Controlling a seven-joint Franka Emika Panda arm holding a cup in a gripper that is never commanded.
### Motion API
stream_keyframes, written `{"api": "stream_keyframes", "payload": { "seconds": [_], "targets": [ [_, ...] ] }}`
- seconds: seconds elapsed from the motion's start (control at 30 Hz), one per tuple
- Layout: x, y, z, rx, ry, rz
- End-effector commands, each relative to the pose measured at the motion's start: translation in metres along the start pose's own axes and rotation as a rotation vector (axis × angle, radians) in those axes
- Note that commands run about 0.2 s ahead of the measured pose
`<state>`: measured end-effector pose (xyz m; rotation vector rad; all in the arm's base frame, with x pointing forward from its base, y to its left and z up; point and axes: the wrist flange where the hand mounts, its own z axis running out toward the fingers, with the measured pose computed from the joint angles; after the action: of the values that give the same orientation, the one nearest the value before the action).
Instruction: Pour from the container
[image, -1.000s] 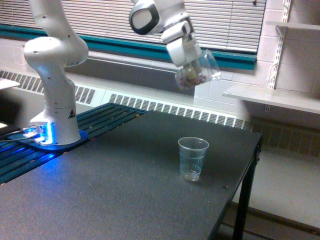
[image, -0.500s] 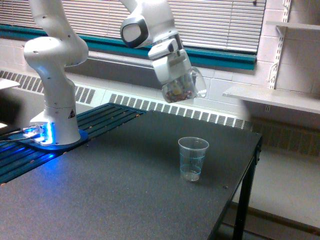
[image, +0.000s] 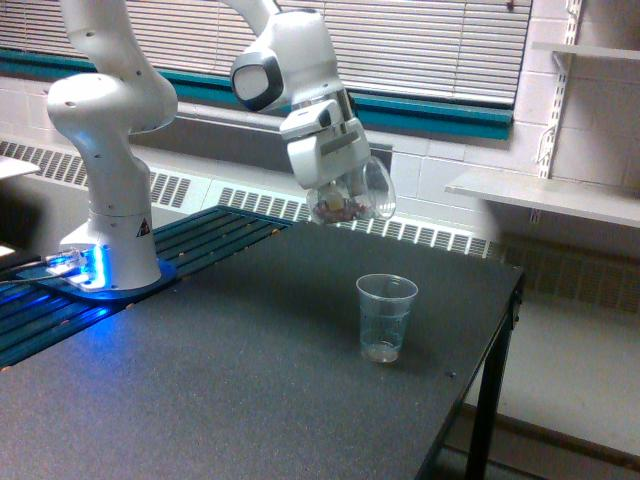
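— Gripper (image: 345, 190) of mine is closed on the container (image: 352, 196), a small clear cup. It is held in the air, tilted strongly, with the open mouth turned to the exterior view's right.

— What is inside this cup?

— Small reddish and pale bits. They lie at the lower end, which points to the exterior view's left. I cannot make out my fingers clearly; the white body of the hand covers most of the grip.

— Where is it compared with the table?

— High above the dark table (image: 230, 370), over its far part. A second cup, the clear ribbed cup (image: 386, 317), stands upright on the table, lower and a little to the exterior view's right of the container. The two are well apart and do not touch.

— Is something in the ribbed cup?

— Perhaps a little at the bottom, but I cannot tell what.

— And around?

— My white base (image: 108, 170) stands at the exterior view's left, with blue light at its foot. Behind are window blinds (image: 440, 45) and a white shelf (image: 545, 195) at the exterior view's right.
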<state>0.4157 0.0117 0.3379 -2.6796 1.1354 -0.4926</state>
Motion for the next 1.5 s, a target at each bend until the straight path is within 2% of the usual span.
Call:
{"api": "stream_keyframes", "payload": {
  "seconds": [0.03, 0.5, 0.97, 1.5],
  "targets": [
    [0.004, 0.015, 0.011, -0.025, -0.005, 0.014],
    [0.005, 0.036, 0.033, -0.089, -0.040, 0.019],
    [0.009, 0.035, 0.046, -0.158, -0.080, -0.023],
    [0.018, 0.030, 0.051, -0.223, -0.105, -0.047]
  ]
}}
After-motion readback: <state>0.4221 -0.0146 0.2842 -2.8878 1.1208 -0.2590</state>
